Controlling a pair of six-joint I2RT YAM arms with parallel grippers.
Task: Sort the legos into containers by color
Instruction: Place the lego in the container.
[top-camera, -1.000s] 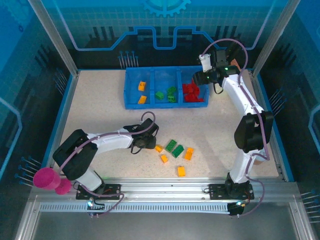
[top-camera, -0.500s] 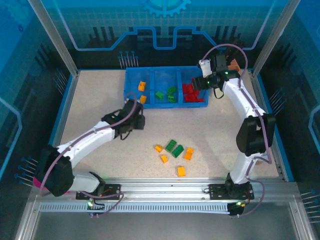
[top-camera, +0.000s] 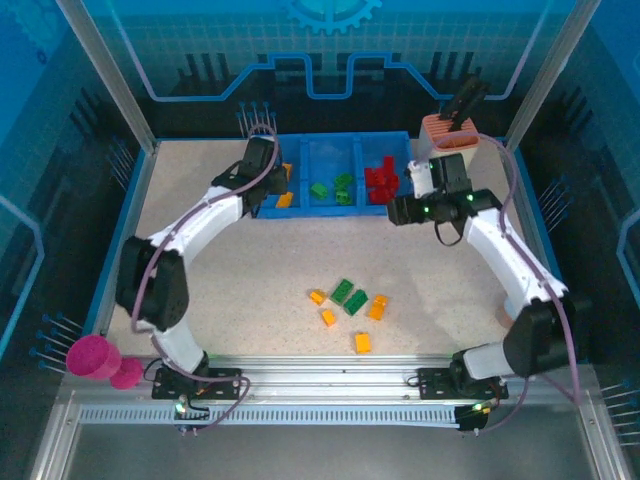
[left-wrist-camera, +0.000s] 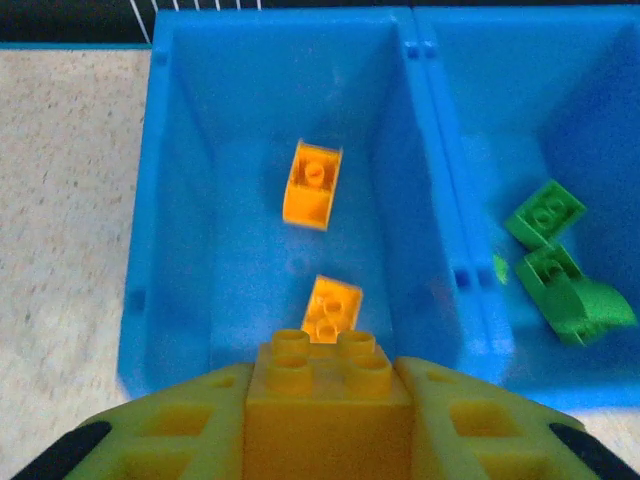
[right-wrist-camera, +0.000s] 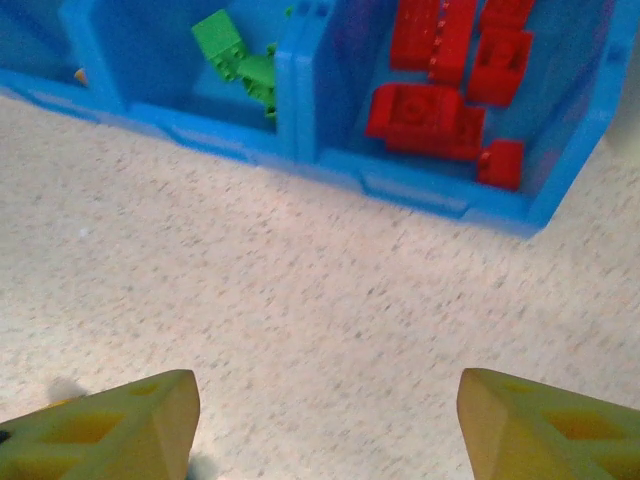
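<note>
Tabletop (top-camera: 200, 260): pale, speckled. Blue tray (top-camera: 330, 211) of three side-by-side compartments at far edge.

Left compartment (left-wrist-camera: 230, 250): two orange bricks (left-wrist-camera: 312, 185) lying loose on floor, apart from each other. Middle compartment (left-wrist-camera: 520, 100): green bricks (left-wrist-camera: 545, 212). Right compartment (right-wrist-camera: 420, 190): red bricks (right-wrist-camera: 420, 110) piled together.

Left gripper (left-wrist-camera: 330, 425) poised above near wall of left compartment, jaws clamped on an orange four-stud brick (left-wrist-camera: 325, 365), studs up.

Right gripper (right-wrist-camera: 325, 420) well above bare table just in front of right compartment, jaws wide apart, nothing between them.

Loose cluster (top-camera: 348, 305) on table between arm bases and tray, well apart from tray: four orange, two green.
</note>
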